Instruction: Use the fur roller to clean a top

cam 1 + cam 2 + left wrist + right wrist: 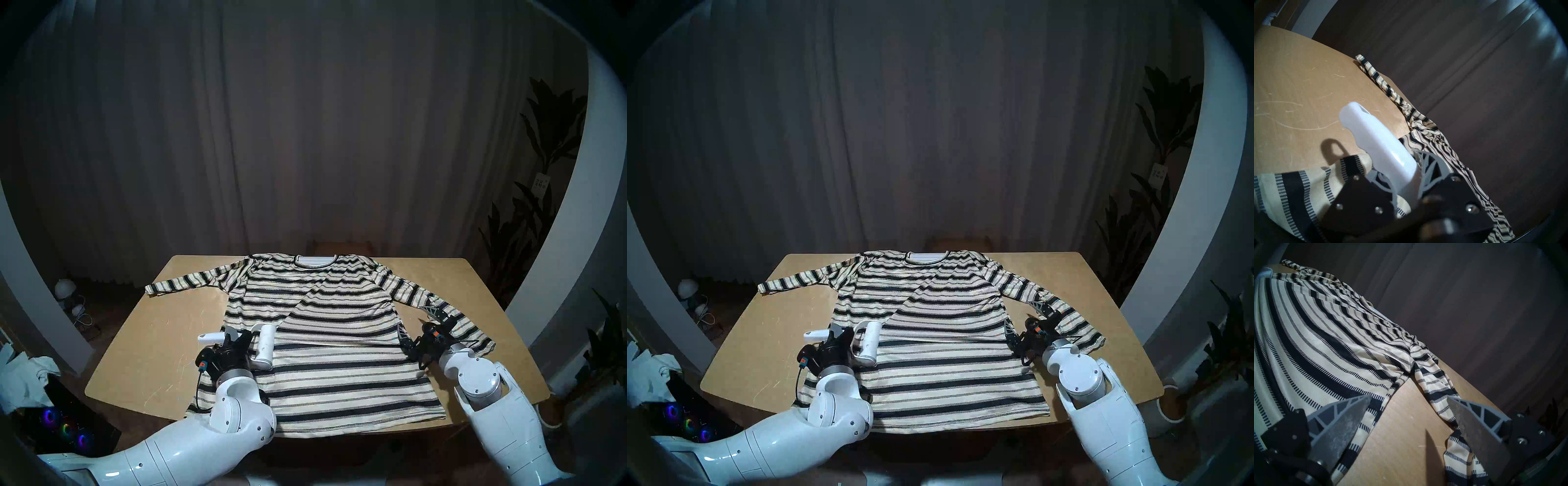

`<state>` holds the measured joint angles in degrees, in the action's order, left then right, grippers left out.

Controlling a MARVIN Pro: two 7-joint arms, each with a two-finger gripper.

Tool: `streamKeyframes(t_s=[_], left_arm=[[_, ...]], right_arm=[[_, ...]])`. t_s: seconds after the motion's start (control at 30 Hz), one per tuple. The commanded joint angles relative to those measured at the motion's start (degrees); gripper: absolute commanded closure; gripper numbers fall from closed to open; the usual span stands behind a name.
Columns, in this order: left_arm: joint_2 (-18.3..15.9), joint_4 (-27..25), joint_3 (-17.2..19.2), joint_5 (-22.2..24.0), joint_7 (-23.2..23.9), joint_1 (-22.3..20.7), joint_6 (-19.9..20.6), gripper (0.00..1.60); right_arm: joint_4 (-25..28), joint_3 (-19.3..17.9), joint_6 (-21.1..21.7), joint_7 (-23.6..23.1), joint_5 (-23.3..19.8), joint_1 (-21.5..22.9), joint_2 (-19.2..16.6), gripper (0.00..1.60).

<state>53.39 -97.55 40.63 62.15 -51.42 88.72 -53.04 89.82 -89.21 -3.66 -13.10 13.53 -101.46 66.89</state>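
Observation:
The top [332, 339], cream with black stripes, lies spread flat on the wooden table [152, 339], neck at the far edge. My left gripper [234, 339] is shut on the handle of the white fur roller [265, 342]. The roller's fat cylinder is over the left part of the top's body; whether it touches the cloth I cannot tell. In the left wrist view the white handle [1376, 140] sticks out between the fingers. My right gripper [415, 320] stands open over the gap between the body and right sleeve. Bare table shows between its fingers [1349, 416].
A dark curtain hangs behind the table, with a brown box [341, 246] at its far edge. Tall plants [543, 210] stand at the right. At the lower left sit crumpled white cloth [23, 373] and a dark case with glowing fans [66, 427].

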Motion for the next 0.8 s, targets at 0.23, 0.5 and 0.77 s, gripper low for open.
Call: streamKeyframes(t_s=[0.23,0.5,0.77], left_arm=[[-5.0,1.8,0.4,2.0,-2.0,4.5,1.2,1.6],[-6.4,2.1,0.6,2.5,-1.8,4.8,1.4,1.6],[-7.9,2.7,1.3,3.5,-1.5,4.2,1.7,1.6]], right_arm=[[-2.9,0.2,1.2,0.2,0.5,-2.7,-0.1,0.0],[-3.0,0.5,1.3,0.2,0.6,-2.5,0.0,0.0],[-3.0,0.6,1.5,0.5,0.7,-2.4,0.0,0.0]])
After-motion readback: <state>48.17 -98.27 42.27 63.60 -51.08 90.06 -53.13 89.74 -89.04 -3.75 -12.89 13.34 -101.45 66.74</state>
